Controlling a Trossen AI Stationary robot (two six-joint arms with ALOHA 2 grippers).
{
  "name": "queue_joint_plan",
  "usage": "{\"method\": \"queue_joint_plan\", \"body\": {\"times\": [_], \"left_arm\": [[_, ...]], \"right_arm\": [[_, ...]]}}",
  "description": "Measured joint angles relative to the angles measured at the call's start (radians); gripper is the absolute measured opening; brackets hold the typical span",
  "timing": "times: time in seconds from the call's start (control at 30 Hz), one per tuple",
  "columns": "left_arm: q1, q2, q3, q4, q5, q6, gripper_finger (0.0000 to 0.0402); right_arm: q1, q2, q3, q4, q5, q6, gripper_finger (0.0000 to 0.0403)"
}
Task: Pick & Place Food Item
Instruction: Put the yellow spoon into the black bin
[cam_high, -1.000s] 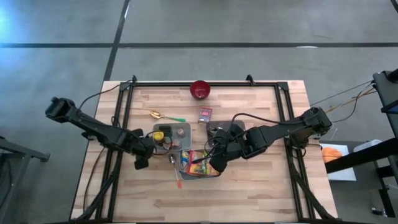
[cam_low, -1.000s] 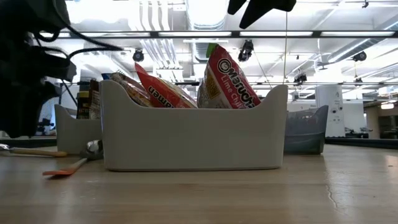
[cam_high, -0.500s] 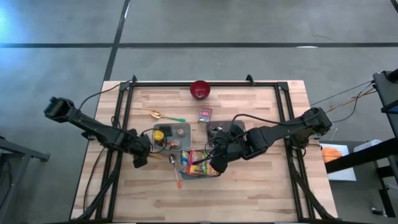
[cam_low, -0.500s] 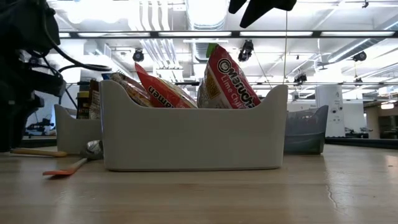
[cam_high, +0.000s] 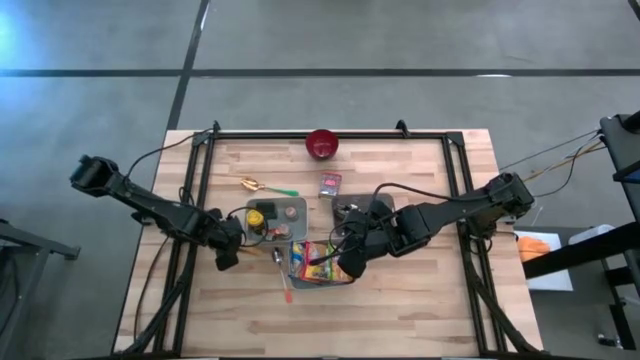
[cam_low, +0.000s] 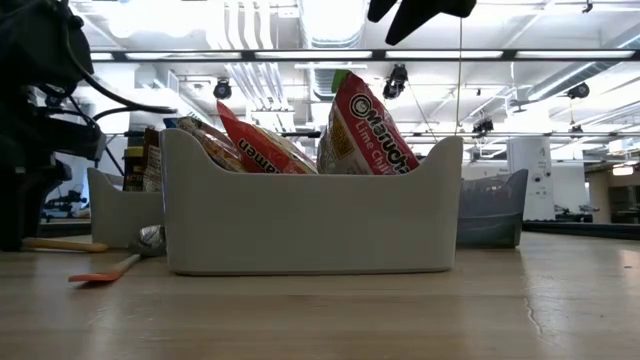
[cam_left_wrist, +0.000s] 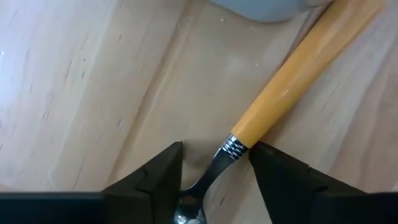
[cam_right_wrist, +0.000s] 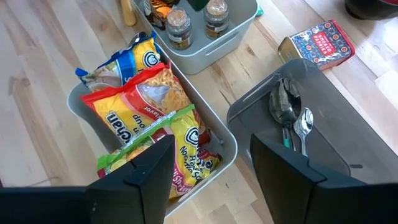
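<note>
There are three bins (cam_right_wrist: 231, 147), about four noodle packs (cam_right_wrist: 152, 99), two spice jars (cam_right_wrist: 178, 27), two spoons in the dark bin (cam_right_wrist: 292, 121), one red bowl (cam_high: 321, 144) and one little printed box (cam_right_wrist: 316, 42).

The utensil's (cam_left_wrist: 273, 106) metal end is cut off below the frame.

Two dark, slender robot arms at a wooden table, thin black cables looping along both; the left gripper (cam_left_wrist: 215, 171) and right gripper (cam_right_wrist: 211, 165) each end in matte black, wedge-shaped fingers (cam_left_wrist: 152, 177) with flat inner faces and angular outer edges, free of visible markings
</note>
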Motion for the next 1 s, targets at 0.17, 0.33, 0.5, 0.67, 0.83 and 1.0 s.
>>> {"method": "queue_joint_plan", "body": {"times": [0.17, 0.33, 0.5, 0.67, 0.83, 1.0], "left_arm": [[0.000, 0.000, -0.001, 0.014, 0.013, 0.003, 0.0118], [0.000, 0.000, -0.001, 0.021, 0.035, 0.004, 0.0043], [0.000, -0.002, 0.000, 0.016, 0.043, 0.004, 0.0015], [0.002, -0.001, 0.016, 0.006, 0.067, 0.057, 0.0015], [0.000, -0.007, 0.032, 0.010, 0.166, 0.083, 0.0015], [0.000, -0.008, 0.056, 0.014, 0.289, 0.085, 0.0014]], "right_arm": [[0.001, 0.000, 0.000, 0.000, 0.000, 0.005, 0.0208], [0.003, 0.000, 0.000, 0.001, 0.000, 0.008, 0.0208], [0.003, 0.000, 0.000, 0.001, -0.001, 0.007, 0.0208], [0.003, 0.000, 0.000, 0.001, -0.001, 0.007, 0.0208], [0.003, 0.000, 0.000, 0.001, -0.001, 0.007, 0.0208], [0.003, 0.000, 0.000, 0.002, -0.002, 0.002, 0.0208]]}}
